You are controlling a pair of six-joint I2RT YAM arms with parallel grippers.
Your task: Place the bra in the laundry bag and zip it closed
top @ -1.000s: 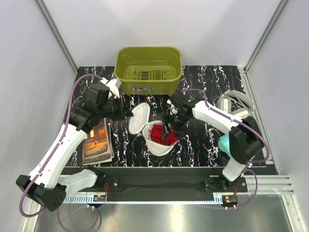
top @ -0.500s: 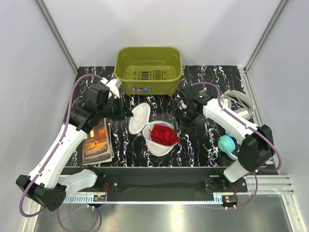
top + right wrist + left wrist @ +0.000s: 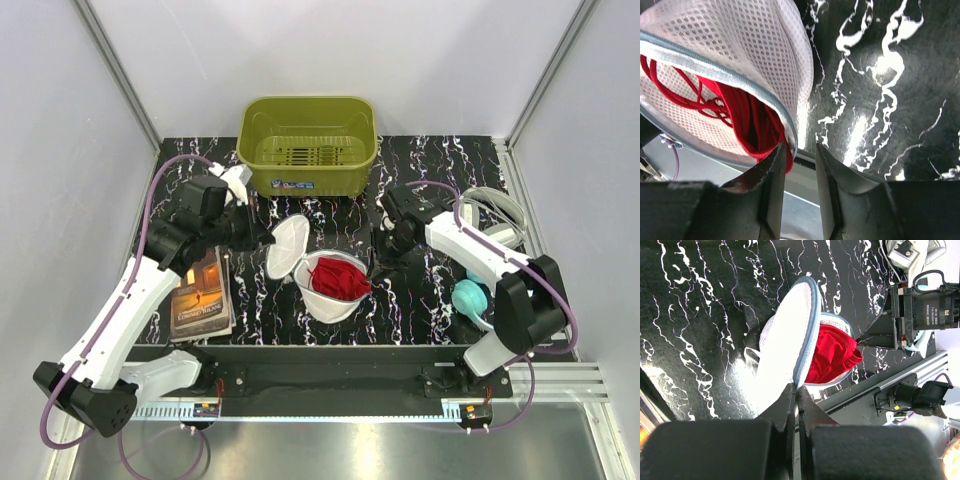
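The right end effector (image 3: pixel 800 152) has its jaws narrowly parted at the right rim of the laundry bag (image 3: pixel 740 45). Whether they touch the mesh is hard to tell. The left end effector (image 3: pixel 796 392) is clenched on the edge of the bag's round flap (image 3: pixel 785 335), which stands tilted up beside the opening. The red bra (image 3: pixel 338 280) lies inside the open bag. On the black marbled surface (image 3: pixel 420 300), an olive-green basket (image 3: pixel 308 145) sits behind, a book (image 3: pixel 200 295) lies to the left, and a teal rounded item (image 3: pixel 468 297) lies to the right.
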